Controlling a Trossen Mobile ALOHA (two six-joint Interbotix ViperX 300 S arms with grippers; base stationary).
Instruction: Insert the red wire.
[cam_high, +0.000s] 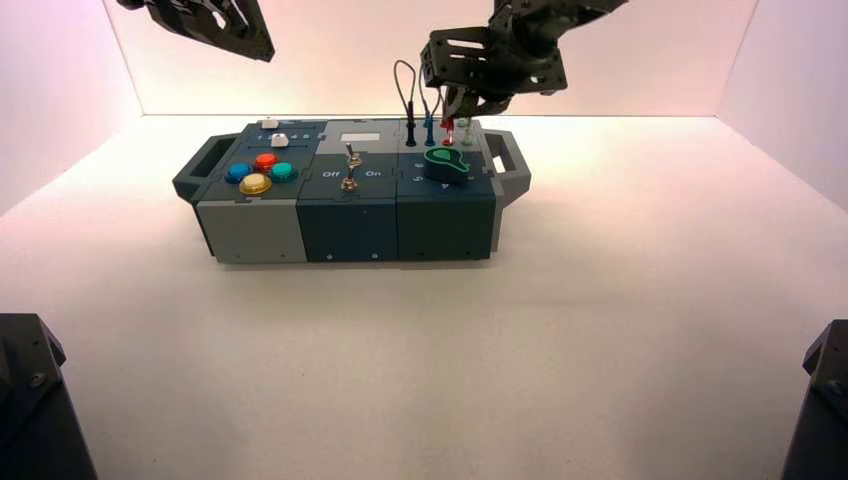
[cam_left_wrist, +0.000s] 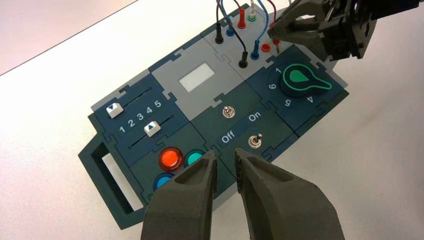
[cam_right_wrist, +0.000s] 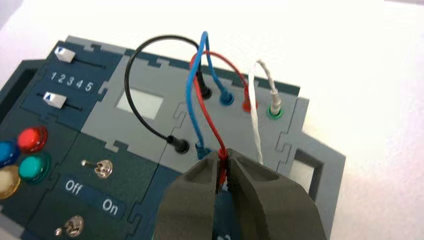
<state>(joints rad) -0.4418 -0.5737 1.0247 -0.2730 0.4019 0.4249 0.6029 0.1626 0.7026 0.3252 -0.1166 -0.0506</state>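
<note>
Red wire (cam_right_wrist: 212, 121), green-topped knob (cam_left_wrist: 303, 80), seemingly black

In the right wrist view, the green knob's face (dial included) is hidden behind the right gripper (cam_right_wrist: 222, 162).

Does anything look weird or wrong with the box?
Just the red wire: one end is plugged in, but the other is pinched in the right gripper, outside its red socket.
</note>
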